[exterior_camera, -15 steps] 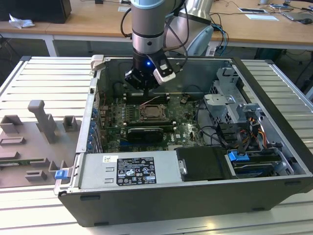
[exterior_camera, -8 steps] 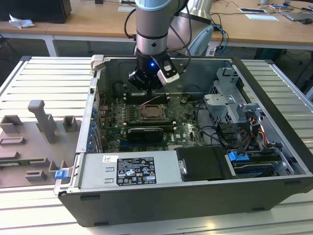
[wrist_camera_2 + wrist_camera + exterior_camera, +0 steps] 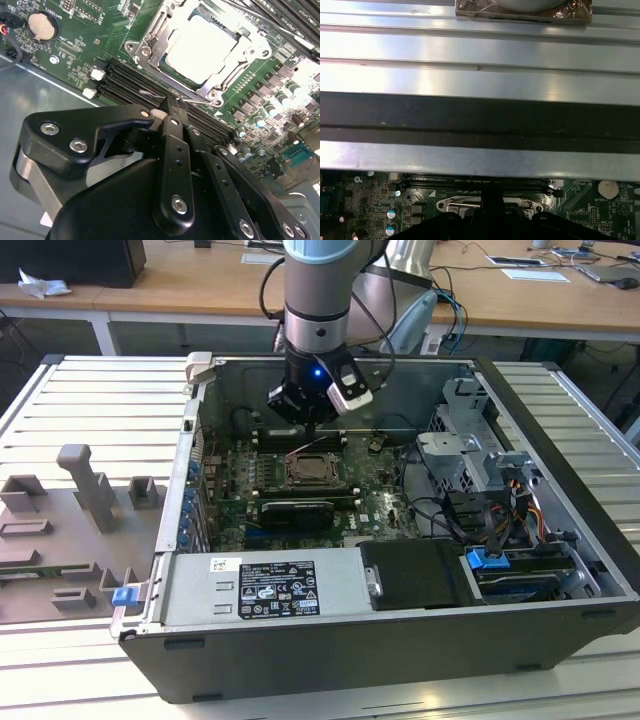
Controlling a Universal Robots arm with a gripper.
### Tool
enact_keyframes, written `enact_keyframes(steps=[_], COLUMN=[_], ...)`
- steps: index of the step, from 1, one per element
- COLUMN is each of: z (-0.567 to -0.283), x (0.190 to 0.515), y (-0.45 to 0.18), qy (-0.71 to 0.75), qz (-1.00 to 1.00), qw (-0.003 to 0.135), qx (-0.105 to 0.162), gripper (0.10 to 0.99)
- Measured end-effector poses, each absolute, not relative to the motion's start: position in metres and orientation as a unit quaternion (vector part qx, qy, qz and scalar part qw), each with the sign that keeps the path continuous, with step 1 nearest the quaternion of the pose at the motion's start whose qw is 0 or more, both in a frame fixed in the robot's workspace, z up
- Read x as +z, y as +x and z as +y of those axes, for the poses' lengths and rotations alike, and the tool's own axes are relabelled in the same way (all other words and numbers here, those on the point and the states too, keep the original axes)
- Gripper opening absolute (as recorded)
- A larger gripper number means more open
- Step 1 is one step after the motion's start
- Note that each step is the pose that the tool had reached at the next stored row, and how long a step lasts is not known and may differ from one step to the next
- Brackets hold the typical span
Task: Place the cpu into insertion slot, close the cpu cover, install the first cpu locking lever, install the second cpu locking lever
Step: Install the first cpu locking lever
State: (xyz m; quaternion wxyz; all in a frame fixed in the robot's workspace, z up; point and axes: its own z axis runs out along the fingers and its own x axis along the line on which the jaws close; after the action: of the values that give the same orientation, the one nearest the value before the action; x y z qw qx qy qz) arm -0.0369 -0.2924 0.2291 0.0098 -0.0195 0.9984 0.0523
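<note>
My gripper (image 3: 312,423) hangs inside the open case (image 3: 300,660), just above the board (image 3: 375,505), at twelve o'clock from the slot (image 3: 312,472) in the exterior view. In the second wrist view my fingers (image 3: 172,117) are drawn together into a narrow stance with nothing between them; their tips sit over the black memory slots (image 3: 130,82), close beside a thin wire lever (image 3: 152,93) at the socket's edge. The cpu (image 3: 200,47) lies flat in the slot (image 3: 150,30), its pale top fully exposed. The cover (image 3: 235,55) appears to lie down around the chip as a silvery frame, though I cannot tell whether it is latched. A coin cell (image 3: 41,26) sits on the board at ten o'clock from my fingers in that view. In the first wrist view the gripper (image 3: 492,197) shows dark against the socket frame (image 3: 490,204), with the case wall (image 3: 480,120) beyond. Outside the case, a grey fixture (image 3: 85,490) stands at nine o'clock on the ribbed table (image 3: 60,680).
</note>
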Motion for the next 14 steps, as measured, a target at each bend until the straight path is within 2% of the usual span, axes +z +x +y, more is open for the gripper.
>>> enact_keyframes(steps=[14], z=[-0.29], x=[0.217], y=[-0.027], qy=[-0.02], qz=[0.998], qw=[0.015], qx=[0.052], gripper=[0.106])
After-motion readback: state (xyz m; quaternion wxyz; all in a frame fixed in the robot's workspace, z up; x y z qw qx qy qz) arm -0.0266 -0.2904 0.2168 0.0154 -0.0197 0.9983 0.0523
